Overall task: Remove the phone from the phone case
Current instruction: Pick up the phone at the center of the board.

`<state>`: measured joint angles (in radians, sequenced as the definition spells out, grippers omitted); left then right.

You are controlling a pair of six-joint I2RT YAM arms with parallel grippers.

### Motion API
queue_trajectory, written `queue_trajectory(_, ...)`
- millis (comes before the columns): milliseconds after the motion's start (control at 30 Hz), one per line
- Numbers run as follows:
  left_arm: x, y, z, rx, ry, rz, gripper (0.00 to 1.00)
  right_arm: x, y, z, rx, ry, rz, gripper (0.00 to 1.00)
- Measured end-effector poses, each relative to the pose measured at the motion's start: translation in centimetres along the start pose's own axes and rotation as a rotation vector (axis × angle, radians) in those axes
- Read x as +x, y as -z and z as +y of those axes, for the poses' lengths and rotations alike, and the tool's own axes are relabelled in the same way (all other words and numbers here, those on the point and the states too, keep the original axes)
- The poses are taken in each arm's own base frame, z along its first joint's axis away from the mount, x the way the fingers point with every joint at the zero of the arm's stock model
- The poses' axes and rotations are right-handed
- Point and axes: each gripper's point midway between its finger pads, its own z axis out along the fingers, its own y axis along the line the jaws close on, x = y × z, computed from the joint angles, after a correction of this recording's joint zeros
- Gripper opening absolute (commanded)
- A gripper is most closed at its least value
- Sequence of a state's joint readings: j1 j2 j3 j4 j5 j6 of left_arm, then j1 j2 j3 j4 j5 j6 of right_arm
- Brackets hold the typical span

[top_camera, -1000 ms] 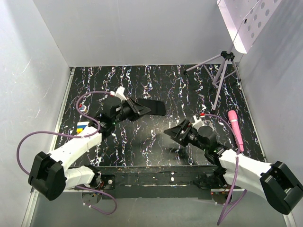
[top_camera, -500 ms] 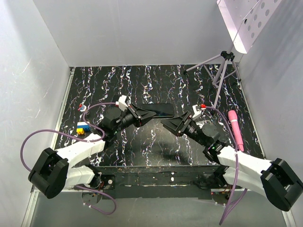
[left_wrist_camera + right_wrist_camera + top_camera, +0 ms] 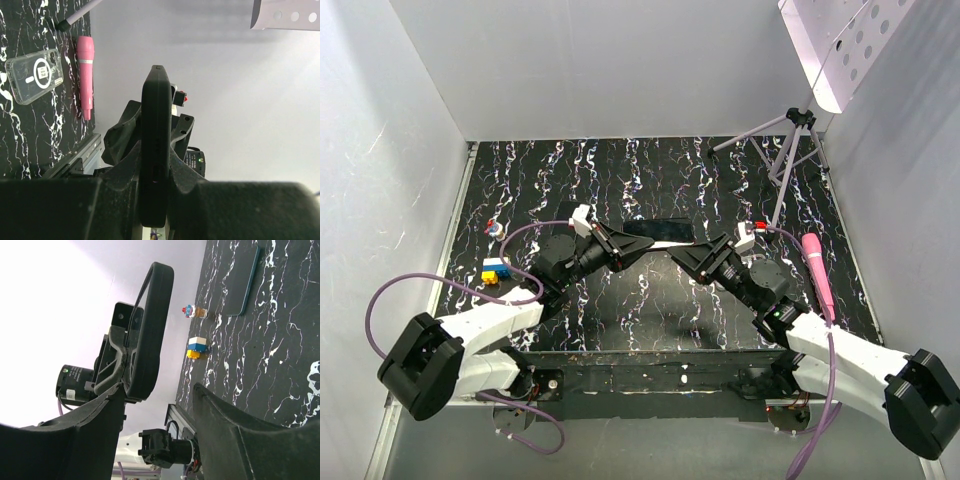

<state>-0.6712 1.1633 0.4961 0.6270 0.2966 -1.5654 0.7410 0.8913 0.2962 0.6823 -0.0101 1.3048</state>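
The black phone case hangs above the table, and my left gripper is shut on its near end. In the left wrist view the phone case stands edge-on, clamped between my fingers. The phone lies flat on the table; no red rim is visible. My right gripper meets the case's far end from the right. In the right wrist view that gripper is open, with the case's end edge-on between its fingers.
A dark grey-rimmed phone lies flat on the marbled table. A clear case and a pink tube lie at the right. A toy figure and a blue-yellow block sit at the left. A tripod stands back right.
My left gripper carried the case rightward toward the middle. My right gripper rose up to the case's far end, and its jaws narrowed.
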Motion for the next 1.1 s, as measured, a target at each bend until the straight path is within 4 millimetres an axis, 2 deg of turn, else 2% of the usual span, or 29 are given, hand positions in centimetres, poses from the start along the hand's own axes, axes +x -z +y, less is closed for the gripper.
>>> queue_trajectory(167,0.7,-0.2,0.3,0.001,0.009,0.008,0.0,-0.6,0.0,-0.1,0.006,0.0,-0.029,0.61)
queue_trajectory(233,1.2,-0.1,0.4,-0.001,0.01,0.019,0.0,-1.1,-0.1,-0.2,0.012,0.001,-0.043,0.56)
queue_trajectory(267,1.5,-0.1,0.4,0.0,0.01,0.028,0.0,-1.4,-0.2,-0.3,0.021,0.002,-0.052,0.49)
queue_trajectory(400,2.1,-0.2,0.7,-0.007,0.009,0.036,0.0,-2.5,-0.9,0.3,0.024,0.01,-0.066,0.03)
queue_trajectory(467,1.9,-0.1,0.4,0.014,-0.008,0.025,0.02,-2.6,-1.1,1.1,0.01,-0.038,-0.051,0.01)
queue_trajectory(500,1.8,-0.1,0.0,0.027,-0.021,0.02,0.2,-2.7,-1.2,1.4,0.001,-0.045,-0.042,0.01)
queue_trajectory(600,2.1,0.4,0.0,0.015,-0.068,0.027,0.64,-2.5,-1.3,2.2,-0.027,-0.009,-0.013,0.01)
queue_trajectory(700,3.1,1.4,1.9,-0.079,-0.118,0.07,0.84,-1.9,-0.7,1.3,-0.005,0.101,0.034,0.01)
queue_trajectory(800,3.2,3.0,3.6,-0.196,-0.214,0.081,0.86,-2.0,0.4,-0.8,0.074,0.194,0.071,0.01)
queue_trajectory(867,2.6,4.1,4.0,-0.271,-0.302,0.067,0.85,-2.1,1.2,-1.4,0.117,0.253,0.1,0.01)
queue_trajectory(933,1.6,5.1,3.5,-0.329,-0.399,0.031,0.84,-2.3,1.8,-1.6,0.146,0.31,0.132,0.01)
queue_trajectory(1000,0.2,6.2,2.0,-0.356,-0.521,-0.026,0.84,-2.3,2.4,-1.2,0.164,0.371,0.183,0.01)
queue_trajectory(1100,-0.9,7.5,0.4,-0.357,-0.676,-0.059,0.89,-2.1,3.0,-0.4,0.16,0.417,0.259,0.01)
